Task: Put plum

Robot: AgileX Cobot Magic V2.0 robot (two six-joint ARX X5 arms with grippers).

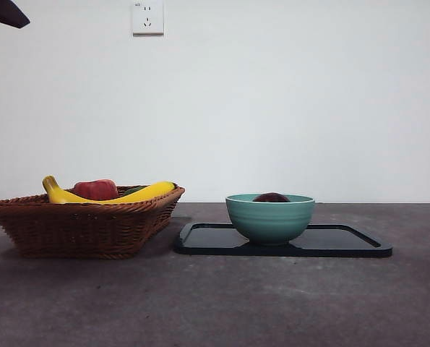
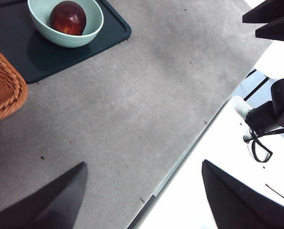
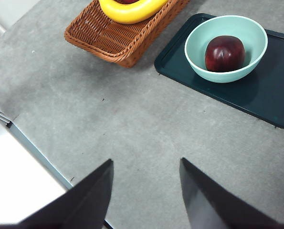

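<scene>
The dark maroon plum (image 3: 225,53) lies inside the teal bowl (image 3: 195,37), which stands on a dark tray (image 3: 270,90). In the front view only the plum's top (image 1: 271,197) peeks over the bowl's rim (image 1: 270,217). The left wrist view shows the same plum (image 2: 68,17) in the bowl (image 2: 91,26). My left gripper (image 2: 142,195) hangs open high over the table's edge, far from the bowl. My right gripper (image 3: 146,186) is open too, above bare table, well away from the tray. Neither holds anything.
A wicker basket (image 1: 84,224) stands left of the tray (image 1: 345,246), holding yellow bananas (image 1: 139,193) and a red peach-like fruit (image 1: 95,189). The other arm's black jaws (image 2: 270,19) show at a corner of the left wrist view. Grey tabletop lies in front.
</scene>
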